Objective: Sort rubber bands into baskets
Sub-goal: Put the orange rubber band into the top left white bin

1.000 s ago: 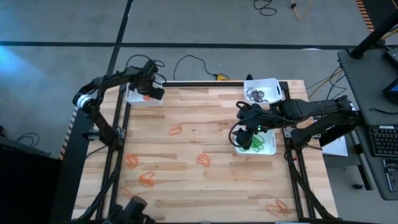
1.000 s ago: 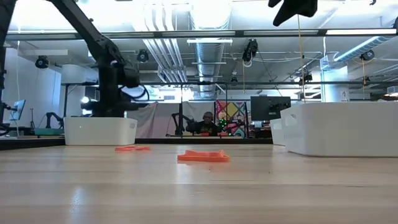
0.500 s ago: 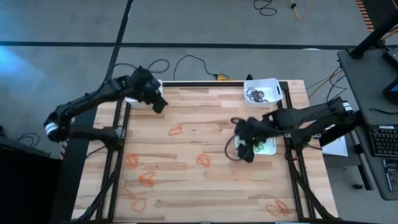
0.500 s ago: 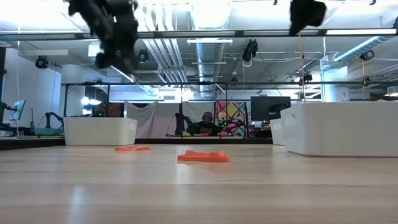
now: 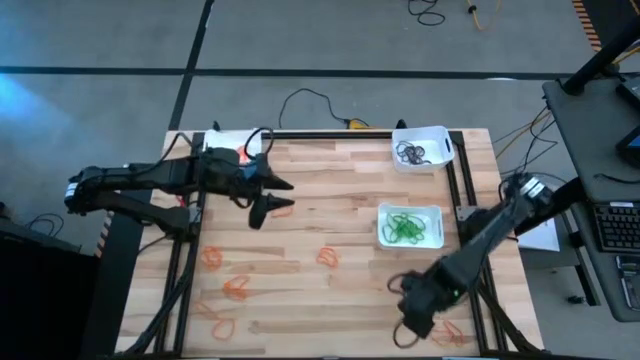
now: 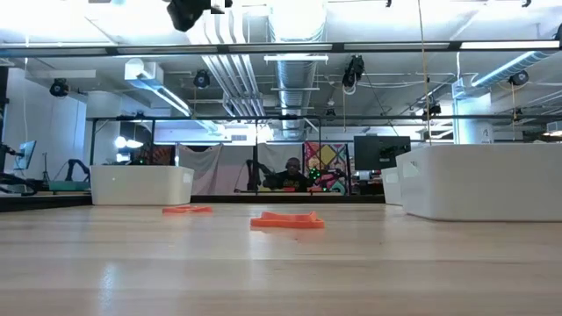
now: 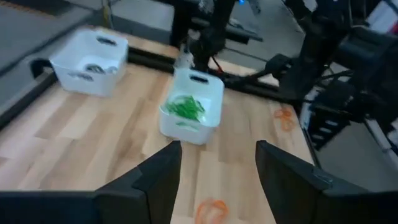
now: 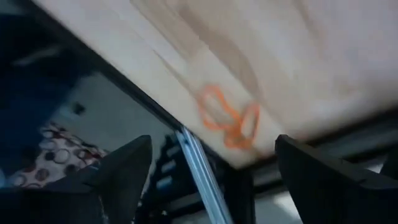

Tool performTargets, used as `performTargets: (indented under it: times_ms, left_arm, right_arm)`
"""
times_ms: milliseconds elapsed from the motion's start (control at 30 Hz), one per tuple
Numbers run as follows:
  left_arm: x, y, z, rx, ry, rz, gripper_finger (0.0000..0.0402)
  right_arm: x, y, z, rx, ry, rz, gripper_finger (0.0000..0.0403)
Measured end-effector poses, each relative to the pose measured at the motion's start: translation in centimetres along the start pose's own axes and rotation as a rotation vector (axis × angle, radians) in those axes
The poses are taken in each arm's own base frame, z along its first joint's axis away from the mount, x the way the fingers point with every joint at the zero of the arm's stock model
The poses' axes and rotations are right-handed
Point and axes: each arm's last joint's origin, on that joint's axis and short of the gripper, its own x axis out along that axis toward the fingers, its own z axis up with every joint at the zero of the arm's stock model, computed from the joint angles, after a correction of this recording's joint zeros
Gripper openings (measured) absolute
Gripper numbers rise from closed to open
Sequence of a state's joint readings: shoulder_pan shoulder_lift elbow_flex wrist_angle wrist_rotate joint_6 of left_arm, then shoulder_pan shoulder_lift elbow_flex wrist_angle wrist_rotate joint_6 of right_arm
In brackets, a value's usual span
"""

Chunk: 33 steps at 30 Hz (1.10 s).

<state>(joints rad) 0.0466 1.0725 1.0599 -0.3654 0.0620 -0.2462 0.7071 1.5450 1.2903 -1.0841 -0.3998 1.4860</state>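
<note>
Pale wooden planks made up the bench (image 5: 330, 230), where orange rubber bands (image 5: 328, 256) lay scattered across the middle and near edge. The left gripper (image 5: 268, 196) hovered over the bench's far-left part, its jaws spread apart with nothing between them; one orange band (image 5: 283, 208) lay just beside its tips. In the left wrist view the two dark fingers (image 7: 158, 177) stood well separated over bare wood, and another orange band (image 7: 211, 210) showed between them farther off.

The right gripper (image 5: 415, 310) hung over the near-right corner of the bench, just beside a tangle of orange bands (image 5: 446, 333). Its wrist view showed the fingers (image 8: 124, 171) set wide and empty, with that orange tangle (image 8: 229, 118) lying at the bench's edge between them (not touched by either finger).

Three white baskets stood on the bench: one at the far right (image 5: 432, 133) holding dark bands (image 5: 412, 152), one at mid-right (image 5: 383, 212) holding green bands (image 5: 407, 228), and one at the far left (image 5: 216, 137), mostly hidden behind the left arm.
</note>
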Motion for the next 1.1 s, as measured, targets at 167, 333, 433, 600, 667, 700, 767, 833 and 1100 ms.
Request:
performTargets:
  times_ms: [167, 333, 433, 600, 667, 700, 767, 833, 1100]
  left_arm:
    - [0.0, -1.3, -1.1, 0.019, 0.086, -0.053, 0.0191]
    - [0.1, -3.2, -2.4, 0.059, 0.140, -0.134, 0.0191]
    - [0.0, -4.5, -3.0, 0.085, 0.162, -0.185, 0.0191]
    - [-0.1, -5.7, -3.8, 0.083, 0.180, -0.202, 0.0191]
    - [-0.1, -5.8, -4.0, 0.079, 0.189, -0.208, 0.0191]
    - [-0.1, -5.9, -4.1, 0.077, 0.195, -0.208, 0.0191]
    - [-0.2, -5.9, -4.1, 0.070, 0.204, -0.205, 0.0191]
    - [-0.2, -5.9, -4.1, 0.069, 0.201, -0.201, 0.0191]
    - [-0.3, -6.0, -4.4, 0.003, 0.214, -0.154, 0.0191]
  right_arm:
    - [4.7, 1.1, -0.7, 0.065, 0.161, -0.105, 0.0326]
    - [8.6, 1.4, -0.4, 0.022, 0.244, -0.195, 0.0308]
    - [10.5, 0.8, 0.3, -0.009, 0.259, -0.244, 0.0298]
    - [13.3, -0.9, 1.5, -0.051, 0.368, -0.250, 0.0290]
    - [14.4, -1.6, 1.7, -0.068, 0.395, -0.220, 0.0286]
    - [14.9, -1.9, 1.8, -0.069, 0.397, -0.202, 0.0283]
    - [15.2, -2.7, 1.9, -0.051, 0.407, -0.193, 0.0275]
    - [15.5, -3.3, 2.0, -0.033, 0.419, -0.203, 0.0262]
    - [15.9, -4.2, 2.2, 0.007, 0.418, -0.235, 0.0156]
